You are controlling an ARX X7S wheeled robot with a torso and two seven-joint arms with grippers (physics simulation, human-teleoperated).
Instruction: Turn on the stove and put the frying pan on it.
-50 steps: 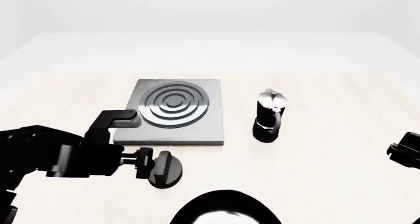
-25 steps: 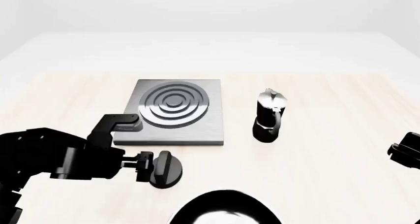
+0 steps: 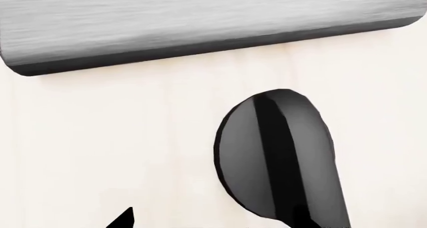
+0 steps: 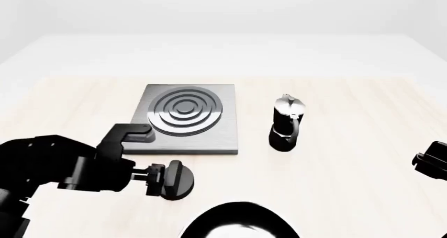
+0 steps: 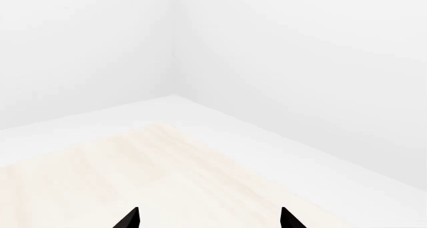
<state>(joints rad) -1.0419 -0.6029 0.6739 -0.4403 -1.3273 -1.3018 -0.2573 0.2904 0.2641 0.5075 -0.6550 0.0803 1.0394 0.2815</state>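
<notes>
My left arm reached in low over the table (image 4: 349,196) from the left of the head view, forearm roughly level, with the left gripper (image 4: 155,178) pointed rightward at the knob (image 4: 177,180). The fingers were against the knob's near side, but I could not tell whether they were clamped on it or merely beside it; the left wrist view showed one fingertip (image 3: 123,220) clear of the knob (image 3: 277,158). The knob stood on the table just in front of the stove (image 4: 187,119), apart from the slab's front edge (image 3: 200,32), its raised ridge running toward the stove. The frying pan (image 4: 241,222) lay at the near table edge, handle not visible. My right gripper (image 5: 208,219) was held out at the far right, its two fingertips spread apart, holding nothing. A moka pot (image 4: 286,123) stood upright right of the stove.
</notes>
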